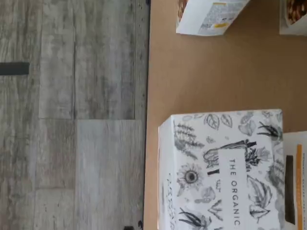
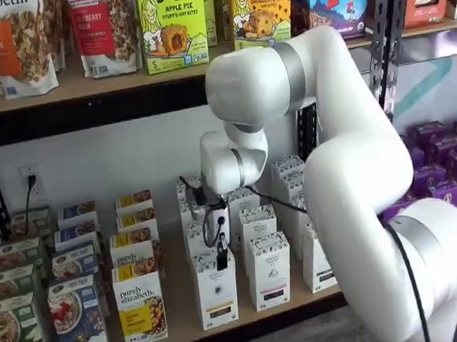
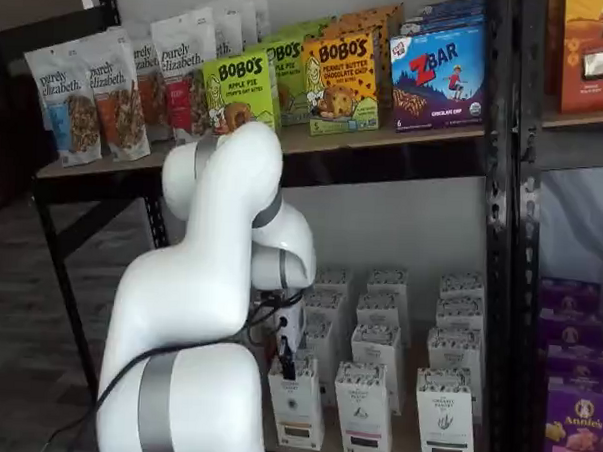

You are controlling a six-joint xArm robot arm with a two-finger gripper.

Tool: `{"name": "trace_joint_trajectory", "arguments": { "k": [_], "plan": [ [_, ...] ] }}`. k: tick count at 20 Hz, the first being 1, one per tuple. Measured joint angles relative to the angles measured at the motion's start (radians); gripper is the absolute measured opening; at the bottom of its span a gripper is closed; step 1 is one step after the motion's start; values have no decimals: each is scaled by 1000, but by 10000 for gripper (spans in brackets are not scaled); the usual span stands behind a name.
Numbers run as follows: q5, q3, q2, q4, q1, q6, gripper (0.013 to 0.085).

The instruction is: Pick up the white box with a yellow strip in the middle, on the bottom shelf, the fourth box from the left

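The white box with a yellow strip (image 2: 140, 306), marked "Organic Pantry", stands at the front of the bottom shelf in a shelf view. A sliver of a white box with an orange-yellow strip (image 1: 298, 182) shows at the edge of the wrist view. My gripper (image 2: 222, 256) hangs with its black fingers over a white floral "Organic Pantry" box (image 2: 216, 289), which is the yellow-strip box. It also shows in a shelf view (image 3: 287, 364), below my gripper. The fingers show no plain gap and hold nothing.
Several floral white boxes (image 2: 269, 269) stand in rows right of the gripper, and one shows at the lower right of the wrist view (image 1: 225, 167). Colourful cereal boxes (image 2: 78, 319) stand to the left. The brown shelf board (image 1: 216, 72) ends above grey plank floor (image 1: 72, 120). Purple boxes (image 2: 441, 162) stand far right.
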Motion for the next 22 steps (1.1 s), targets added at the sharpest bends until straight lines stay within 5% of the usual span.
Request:
{"name": "trace_joint_trajectory", "arguments": {
  "k": [22],
  "plan": [
    [19,-92,100,-106,-12,79,850]
  ]
}}
